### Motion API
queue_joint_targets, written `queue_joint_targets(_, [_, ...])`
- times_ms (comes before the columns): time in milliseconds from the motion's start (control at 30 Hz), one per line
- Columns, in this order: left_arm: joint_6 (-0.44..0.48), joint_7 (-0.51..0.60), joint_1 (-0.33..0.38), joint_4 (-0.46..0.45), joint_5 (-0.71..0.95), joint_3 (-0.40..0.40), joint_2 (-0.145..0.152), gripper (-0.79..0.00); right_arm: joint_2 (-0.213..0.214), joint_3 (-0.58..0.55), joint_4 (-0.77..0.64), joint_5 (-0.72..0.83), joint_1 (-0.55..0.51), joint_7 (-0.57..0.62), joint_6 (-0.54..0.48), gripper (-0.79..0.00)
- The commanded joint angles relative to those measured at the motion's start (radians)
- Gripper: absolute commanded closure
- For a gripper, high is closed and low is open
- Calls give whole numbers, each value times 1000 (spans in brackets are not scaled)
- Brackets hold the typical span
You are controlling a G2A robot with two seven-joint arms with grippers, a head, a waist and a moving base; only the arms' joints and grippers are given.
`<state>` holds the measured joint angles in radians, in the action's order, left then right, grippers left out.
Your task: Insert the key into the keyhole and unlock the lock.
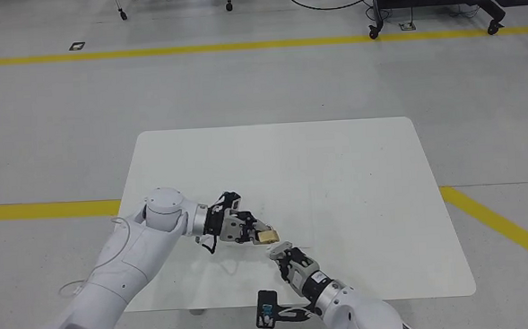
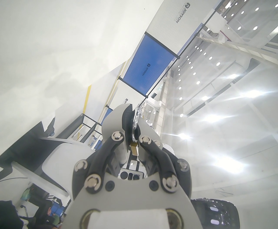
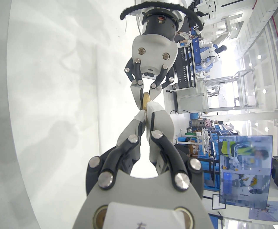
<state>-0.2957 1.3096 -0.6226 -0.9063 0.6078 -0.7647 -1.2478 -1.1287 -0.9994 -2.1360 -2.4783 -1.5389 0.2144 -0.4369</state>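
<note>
The left gripper (image 1: 252, 231) is closed on the lock (image 1: 267, 236). In its own wrist view, the silver shackle (image 2: 137, 117) is clamped between the two pads. The brass body sits past the fingertips, away from the palm. In the top view, the brass body sticks out past the fingertips, on the side that faces the other arm.

The right gripper (image 3: 145, 113) meets it tip to tip. Its fingertips touch the end of the lock body that is farthest from the left palm. Its two fingers are pressed almost together, with only a narrow slit between them. In this slit is a thin yellowish piece, probably the key (image 3: 144, 122), but it is mostly hidden by the pads and I cannot tell if it has entered the lock.

Both grippers are over the near part of the white table (image 1: 362, 159), pointing at each other in nearly one line, with the lock between them.
</note>
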Motion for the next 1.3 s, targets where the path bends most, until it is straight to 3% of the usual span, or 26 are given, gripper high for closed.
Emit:
queue_joint_targets(0, [-1,3,-1,0,1,-2,0,0,-2,1,3,4,3,8,1,0])
queue_joint_targets(400, [-4,10,-7,-4,-3,-10,-2,0,-12,10,17,19,22,36,-10,0])
queue_joint_targets(433, [-4,11,-7,-4,-3,-10,-2,0,-13,11,16,21,24,39,-11,-135])
queue_joint_targets(500, [-5,11,-8,-3,-2,-13,-2,0,-14,10,13,25,24,40,-12,-323])
queue_joint_targets(633, [-4,8,-9,2,4,-20,-2,0,-14,1,-2,29,10,14,15,-422])
queue_joint_targets(833, [28,-18,-9,12,10,-40,-1,0,-3,-39,-30,18,-47,-57,64,-379])
queue_joint_targets(933, [126,-118,-7,11,-18,-69,3,0,3,-67,-41,38,-74,-105,74,-342])
queue_joint_targets(1000, [226,-209,-21,-11,-58,-85,7,0,6,-91,-42,66,-85,-133,69,-237])
queue_joint_targets(1033, [258,-229,-31,-24,-63,-93,8,0,7,-105,-39,80,-86,-139,64,-52])
queue_joint_targets(1067, [295,-249,-39,-39,-71,-103,11,0,8,-117,-35,87,-86,-135,55,0])
queue_joint_targets(1267, [478,-374,-105,-151,-183,-153,31,0,7,-114,-11,81,-52,-76,-59,0])
